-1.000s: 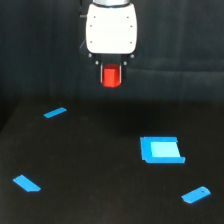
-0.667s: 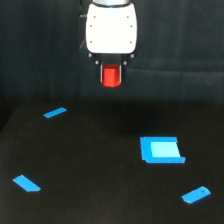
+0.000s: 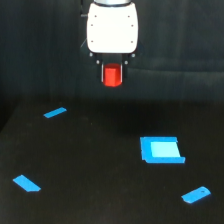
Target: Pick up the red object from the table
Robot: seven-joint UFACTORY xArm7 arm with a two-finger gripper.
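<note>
The red object (image 3: 112, 75), a small stubby red-orange block, is held between the fingers of my gripper (image 3: 112, 77), well above the table (image 3: 100, 165). The gripper hangs below the white arm head (image 3: 112, 27) at the top centre of the exterior view. It is shut on the block, with dark fingers on both sides of it. The block touches nothing on the black table.
Flat blue pieces lie on the table: a thin one (image 3: 55, 112) at the exterior view's left, another (image 3: 26, 183) at the lower left, a square one (image 3: 161, 149) at the right, and a small one (image 3: 195, 194) at the lower right. A dark backdrop is behind.
The gripper and the red object sit at almost the same height as before; at most a slight rise. The blue pieces have not moved.
</note>
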